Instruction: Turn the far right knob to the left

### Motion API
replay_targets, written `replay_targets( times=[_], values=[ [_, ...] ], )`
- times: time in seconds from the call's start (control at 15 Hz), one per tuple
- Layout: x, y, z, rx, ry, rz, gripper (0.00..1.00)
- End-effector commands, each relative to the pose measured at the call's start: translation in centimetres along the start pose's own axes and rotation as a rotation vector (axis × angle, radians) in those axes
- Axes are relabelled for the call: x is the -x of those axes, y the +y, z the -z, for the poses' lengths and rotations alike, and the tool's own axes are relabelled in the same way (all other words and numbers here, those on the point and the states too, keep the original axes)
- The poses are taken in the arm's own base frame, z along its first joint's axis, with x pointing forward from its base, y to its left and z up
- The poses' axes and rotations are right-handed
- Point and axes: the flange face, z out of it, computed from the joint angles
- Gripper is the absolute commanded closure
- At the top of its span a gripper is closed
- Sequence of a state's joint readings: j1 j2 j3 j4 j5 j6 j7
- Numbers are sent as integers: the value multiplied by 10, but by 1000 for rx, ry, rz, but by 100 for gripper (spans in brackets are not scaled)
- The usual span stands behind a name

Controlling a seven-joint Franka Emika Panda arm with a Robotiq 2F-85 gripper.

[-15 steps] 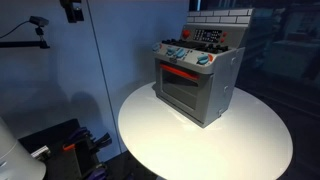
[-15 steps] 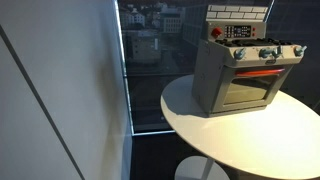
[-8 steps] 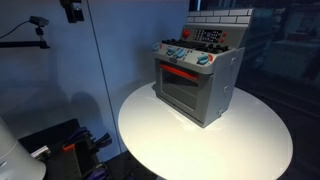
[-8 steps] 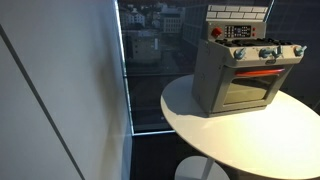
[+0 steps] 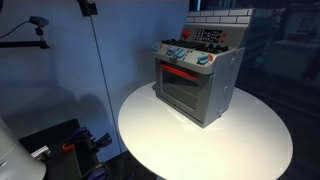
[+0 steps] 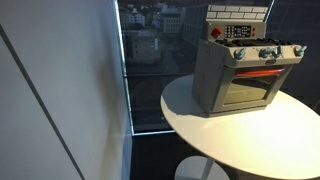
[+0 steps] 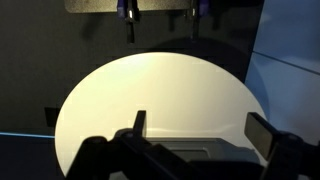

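A grey toy stove (image 5: 195, 85) stands on a round white table (image 5: 240, 140) in both exterior views (image 6: 235, 80). Its knob row runs along the front top edge. The far right knob (image 5: 204, 60) is small and pale blue and shows in both exterior views (image 6: 297, 50). My gripper (image 5: 88, 7) hangs high at the top edge, far from the stove. In the wrist view the gripper (image 7: 200, 130) is open and empty above the table (image 7: 150, 90). No blue knobs show there, only a grey part low between the gripper fingers; where the end one is in this view I cannot tell.
A dark window with a city view (image 6: 150, 60) lies behind the table. A white wall panel (image 6: 50, 90) fills one side. Dark equipment with cables (image 5: 60, 145) sits low beside the table. A camera on a stand (image 5: 38, 22) is mounted at the upper edge.
My gripper has shifted a little to the right along the top edge of an exterior view. The stove and knobs have not moved.
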State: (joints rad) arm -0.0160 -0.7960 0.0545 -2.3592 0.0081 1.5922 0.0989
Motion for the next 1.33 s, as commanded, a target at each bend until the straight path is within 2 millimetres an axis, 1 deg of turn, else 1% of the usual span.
replay_targets(
  times=[0.0, 0.2, 0.4, 0.6, 0.73, 0.8, 0.87, 1.0, 1.13, 1.27],
  values=[
    [-36, 20, 10, -29, 14, -111, 0],
    [-66, 42, 5, -48, 17, -213, 0],
    [-94, 62, -4, -65, 19, -318, 0],
    [-119, 77, -13, -82, 32, -418, 0],
    [-133, 84, -19, -81, 42, -471, 0],
    [-136, 84, -18, -79, 45, -486, 0],
    [-124, 81, -26, -63, 38, -435, 0],
    [-131, 83, -28, -63, 35, -455, 0],
    [-133, 83, -26, -63, 37, -460, 0],
    [-137, 84, -28, -62, 70, -531, 0]
  ],
)
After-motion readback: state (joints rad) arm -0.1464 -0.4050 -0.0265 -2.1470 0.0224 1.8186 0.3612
